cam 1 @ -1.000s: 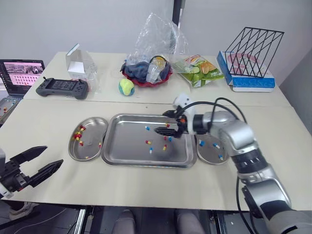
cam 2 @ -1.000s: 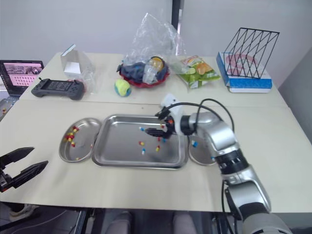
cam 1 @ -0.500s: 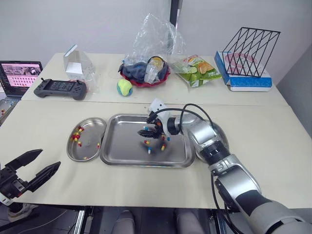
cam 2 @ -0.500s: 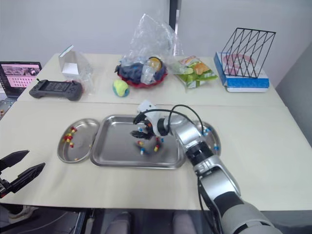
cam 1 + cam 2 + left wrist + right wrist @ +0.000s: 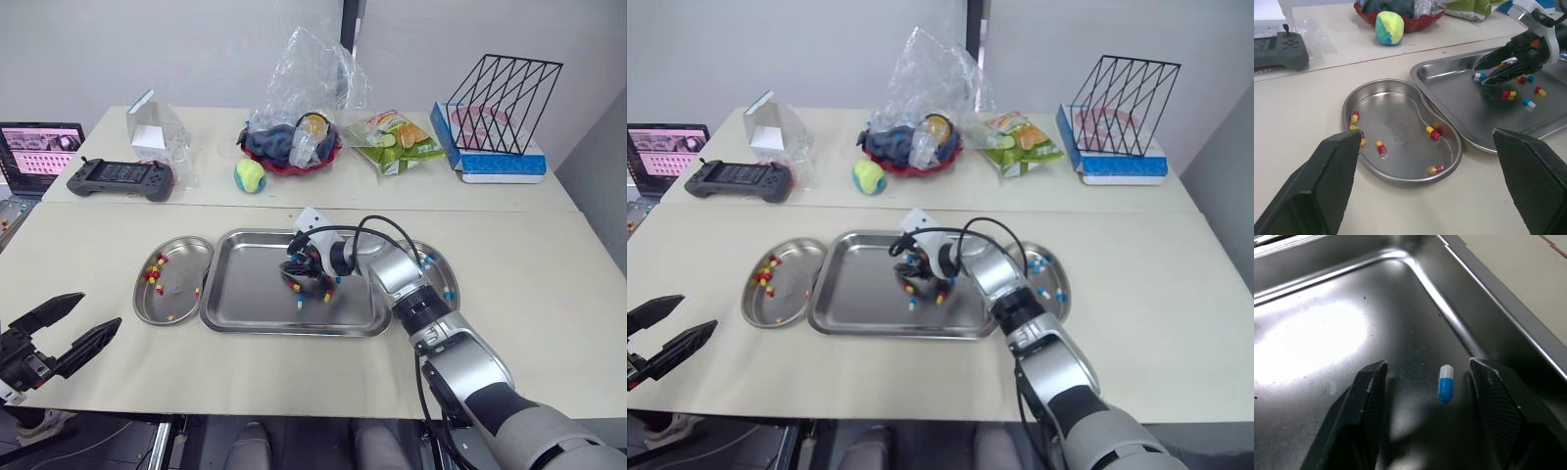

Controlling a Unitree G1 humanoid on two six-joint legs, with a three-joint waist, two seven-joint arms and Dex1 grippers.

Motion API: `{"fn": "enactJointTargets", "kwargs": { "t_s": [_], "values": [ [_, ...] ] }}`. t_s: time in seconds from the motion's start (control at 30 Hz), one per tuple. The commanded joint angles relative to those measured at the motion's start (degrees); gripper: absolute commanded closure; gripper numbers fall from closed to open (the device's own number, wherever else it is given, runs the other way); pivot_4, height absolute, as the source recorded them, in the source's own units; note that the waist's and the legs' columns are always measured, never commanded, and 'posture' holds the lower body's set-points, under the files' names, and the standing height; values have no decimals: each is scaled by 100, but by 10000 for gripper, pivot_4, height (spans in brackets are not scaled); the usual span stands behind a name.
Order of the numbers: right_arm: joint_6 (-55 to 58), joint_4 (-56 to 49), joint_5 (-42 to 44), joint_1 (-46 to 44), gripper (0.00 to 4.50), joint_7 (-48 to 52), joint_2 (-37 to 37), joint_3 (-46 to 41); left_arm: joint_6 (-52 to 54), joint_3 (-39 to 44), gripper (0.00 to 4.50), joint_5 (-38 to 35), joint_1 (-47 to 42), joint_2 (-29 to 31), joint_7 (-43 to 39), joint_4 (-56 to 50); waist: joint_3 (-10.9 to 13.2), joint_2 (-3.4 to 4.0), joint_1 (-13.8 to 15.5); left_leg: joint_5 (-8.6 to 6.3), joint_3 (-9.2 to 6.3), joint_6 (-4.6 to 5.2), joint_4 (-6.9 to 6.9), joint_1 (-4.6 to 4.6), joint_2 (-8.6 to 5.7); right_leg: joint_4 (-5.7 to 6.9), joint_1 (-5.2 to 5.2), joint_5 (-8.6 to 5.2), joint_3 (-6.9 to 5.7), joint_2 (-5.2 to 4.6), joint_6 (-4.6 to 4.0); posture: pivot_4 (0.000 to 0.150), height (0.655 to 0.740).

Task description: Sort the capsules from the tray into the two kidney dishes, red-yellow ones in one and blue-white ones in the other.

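Right fingers (image 5: 1369, 401) spread, straddling blue-white capsule (image 5: 1445, 383)

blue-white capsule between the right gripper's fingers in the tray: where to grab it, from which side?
Pinch the blue-white capsule across its middle, at the colour seam, coming in at a low slant. It lies flat on the tray floor with its long axis along the open right gripper, so the jaws close on its narrow width. It sits nearer one finger; centre first.

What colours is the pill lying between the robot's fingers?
Blue and white; the capsule shows best in the right wrist view.
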Motion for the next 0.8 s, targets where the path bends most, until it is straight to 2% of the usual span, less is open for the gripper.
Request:
{"fn": "enactJointTargets", "kwargs": {
  "t_s": [0.03, 0.17, 0.2, 0.43, 0.57, 0.7, 0.8],
  "values": [
    [-42, -38, -13, -60, 30073, -60, 65, -141, -15, 4, 0, 1, -22, 170, 35, -83, 0, 0, -5, 0, 0, 0, 0, 0, 0, 0, 0, 0, 0, 0, 0, 1500, 7380],
    [-50, -18, -10, -37, 43739, -97, 89, -167, -29, -58, 0, 23, -160, 220, 94, -34, 0, 0, -11, 0, 0, 0, -1, 0, 0, 0, 0, 0, 0, 0, 0, 1500, 7380],
    [-47, -38, -12, -38, 44841, -88, 82, -172, -34, -68, 0, 29, -168, 223, 95, -34, 0, 0, -19, 0, 0, 0, -1, 0, 0, 0, 0, 0, 0, 0, 0, 1500, 7380],
    [216, -532, 204, -92, 44841, 47, 71, -388, -43, -143, 0, 65, -214, 284, 91, -13, 0, 0, -74, 0, -1, 0, -3, 0, 0, 0, -1, 0, 0, 0, 0, 1500, 7380],
    [913, -1542, 835, -169, 44841, 298, -138, -945, -45, -294, 0, 70, -340, 311, 71, 12, 3, 2, -85, 0, -3, 0, -4, -5, 0, 0, -4, 0, -2, -1, 0, 1500, 7380],
    [1575, -2415, 1641, 180, 44841, 778, -1018, -1804, -113, -489, 0, 77, -559, 298, 22, 184, 2, 1, 7, 0, -3, 0, -3, -7, 0, -4, -2, 0, -3, -3, 0, 1500, 7380],
    [1625, -2607, 1952, 471, 44841, 1152, -1696, -2151, -154, -577, 0, 82, -694, 349, -64, 351, 1, -2, 49, -1, -2, 1, -3, -6, -1, -17, 6, 0, -5, -4, 1, 1500, 7380]
  ]
}}
